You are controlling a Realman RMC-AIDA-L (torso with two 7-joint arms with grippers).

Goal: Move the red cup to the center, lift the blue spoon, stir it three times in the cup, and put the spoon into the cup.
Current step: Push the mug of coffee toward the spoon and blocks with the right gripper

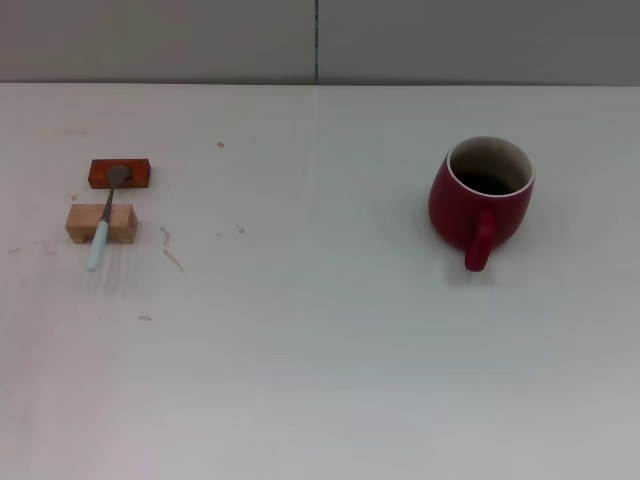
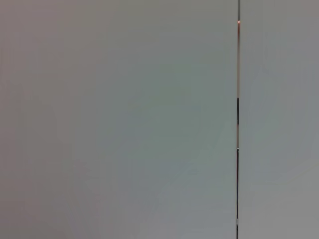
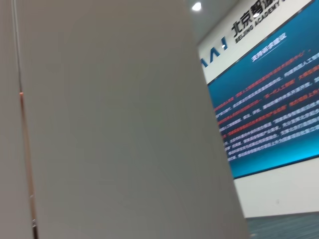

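Note:
The red cup (image 1: 480,196) stands upright on the right side of the white table (image 1: 320,350) in the head view, its thick handle pointing toward me. The blue spoon (image 1: 103,226) lies at the far left, its grey bowl resting on a small red-orange block (image 1: 120,174) and its pale blue handle across a small wooden block (image 1: 101,223). Neither gripper nor arm shows in the head view. The left wrist view shows only a grey wall panel. The right wrist view shows a grey panel and a distant blue wall screen.
A grey wall (image 1: 320,40) with a vertical seam runs behind the table's far edge. A few small marks (image 1: 172,258) dot the table near the blocks. The wide stretch of table between the spoon and the cup holds nothing.

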